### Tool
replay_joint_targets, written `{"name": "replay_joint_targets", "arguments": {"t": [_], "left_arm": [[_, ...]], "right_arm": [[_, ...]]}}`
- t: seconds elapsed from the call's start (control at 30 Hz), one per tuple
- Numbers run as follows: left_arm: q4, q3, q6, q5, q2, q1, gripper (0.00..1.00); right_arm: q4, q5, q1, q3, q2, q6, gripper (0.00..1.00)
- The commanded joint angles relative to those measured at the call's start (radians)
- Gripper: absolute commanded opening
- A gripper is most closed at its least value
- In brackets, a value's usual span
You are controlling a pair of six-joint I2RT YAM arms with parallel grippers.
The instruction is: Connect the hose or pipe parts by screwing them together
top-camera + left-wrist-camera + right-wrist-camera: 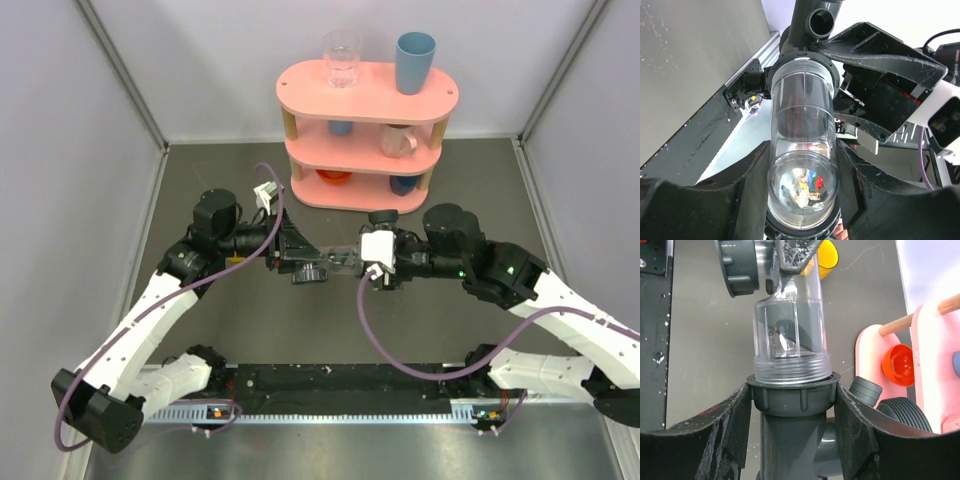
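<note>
The translucent tube (pixel 802 125) lies between the black fingers (pixel 747 190) of my left gripper (pixel 802 185), which is shut on its domed end. My right gripper (pixel 792 397) is shut on the ribbed collar of the dark grey T-shaped fitting (pixel 790 440). The tube's (pixel 790 335) threaded end sits in that collar, with a few thread turns showing above the rim. In the top view both parts (pixel 340 258) hang in one line above the middle of the table, left gripper (pixel 305 262) and right gripper (pixel 362 258) facing each other.
A pink three-tier shelf (pixel 365 95) stands at the back, carrying a clear glass (pixel 341 58), a blue cup (pixel 414 62) and small cups below. An orange cup (pixel 897 365) and a yellow cup (pixel 827 257) show in the right wrist view. A black rail (pixel 330 385) runs along the near edge.
</note>
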Motion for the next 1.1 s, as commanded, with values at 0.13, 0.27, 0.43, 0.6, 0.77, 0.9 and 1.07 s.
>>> {"name": "replay_joint_targets", "arguments": {"t": [0.13,0.27,0.43,0.6,0.77,0.9,1.07], "left_arm": [[-0.005,0.061,0.032,-0.019,0.046,-0.018,0.00],[0.003,0.069,0.018,-0.019,0.052,-0.018,0.00],[0.030,0.064,0.012,0.024,0.059,-0.018,0.00],[0.069,0.044,-0.005,0.045,0.064,-0.019,0.00],[0.056,0.057,0.030,0.044,0.075,-0.022,0.00],[0.012,0.075,0.119,0.022,0.104,-0.034,0.00],[0.000,0.063,0.187,-0.001,0.135,-0.050,0.00]], "right_arm": [[0.029,0.047,0.046,0.090,0.023,-0.065,0.10],[0.026,0.041,0.051,0.076,0.017,-0.063,0.10],[0.026,0.050,0.052,0.070,0.008,-0.069,0.09],[0.027,0.032,0.052,0.082,0.018,-0.034,0.07],[0.023,0.042,0.052,0.092,0.047,0.006,0.05],[0.020,0.058,0.052,0.124,0.078,0.038,0.02],[0.011,0.036,0.052,0.147,0.109,0.072,0.00]]}}
